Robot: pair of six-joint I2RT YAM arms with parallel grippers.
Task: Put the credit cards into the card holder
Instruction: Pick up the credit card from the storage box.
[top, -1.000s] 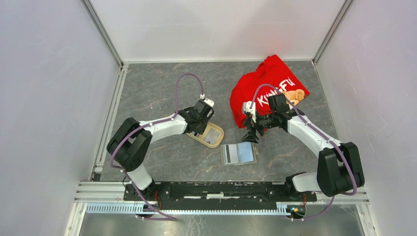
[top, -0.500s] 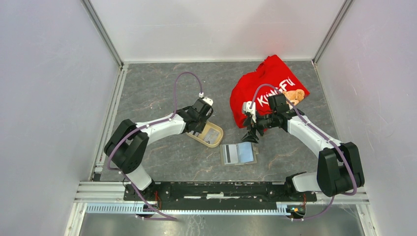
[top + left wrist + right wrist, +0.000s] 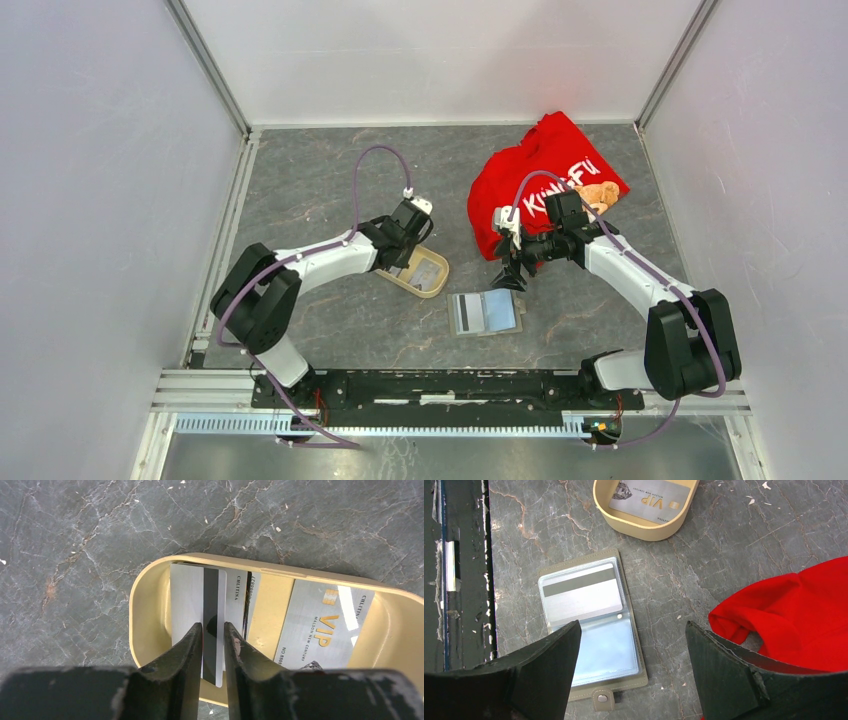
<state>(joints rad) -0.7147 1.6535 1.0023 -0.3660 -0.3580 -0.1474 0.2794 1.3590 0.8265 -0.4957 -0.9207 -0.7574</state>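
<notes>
Four credit cards lie in the beige oval tray (image 3: 134,615): a pale one with a black stripe (image 3: 192,595), a silver VIP card (image 3: 325,625), and two partly covered between them (image 3: 236,596). My left gripper (image 3: 213,625) hangs over the striped card, jaws a narrow gap apart with the stripe showing through. In the top view the left gripper (image 3: 405,262) is at the tray's left end. The card holder (image 3: 589,630) lies open on the table with one striped card (image 3: 581,592) in its upper pocket. Above it my right gripper (image 3: 631,625) stands wide open and empty.
A red shirt (image 3: 545,180) lies crumpled at the back right, just behind the right gripper (image 3: 510,278). The tray (image 3: 440,290) sits a short way left of the card holder (image 3: 486,312). White walls close in the grey table on three sides.
The left jaws have closed in to a narrow gap over the striped card. The left gripper and tray have edged slightly left. The right arm has not moved.
</notes>
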